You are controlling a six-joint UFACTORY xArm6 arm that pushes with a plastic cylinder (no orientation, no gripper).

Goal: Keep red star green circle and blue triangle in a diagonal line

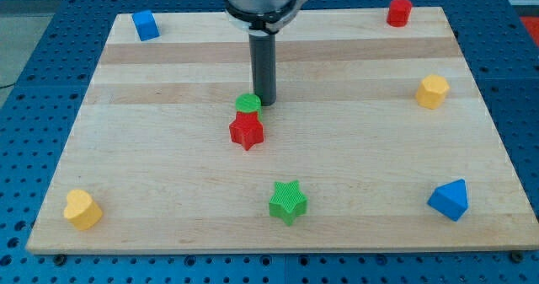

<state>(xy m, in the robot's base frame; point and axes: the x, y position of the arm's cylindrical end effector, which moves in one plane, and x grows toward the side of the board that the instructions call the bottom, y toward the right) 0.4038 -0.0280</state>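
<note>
The red star [247, 131] lies near the board's middle. The green circle [248, 104] sits just above it, touching it. The blue triangle [449, 200] is far off at the view's lower right. My tip [266, 104] is down on the board right beside the green circle, on its right side and seemingly touching it. The rod rises straight up to the arm's grey flange at the view's top.
A wooden board [168, 174] carries other blocks: a blue cube [146, 24] top left, a red cylinder [399, 12] top right, a yellow hexagon [432, 91] at right, a green star [288, 201] bottom middle, a yellow heart [82, 209] bottom left.
</note>
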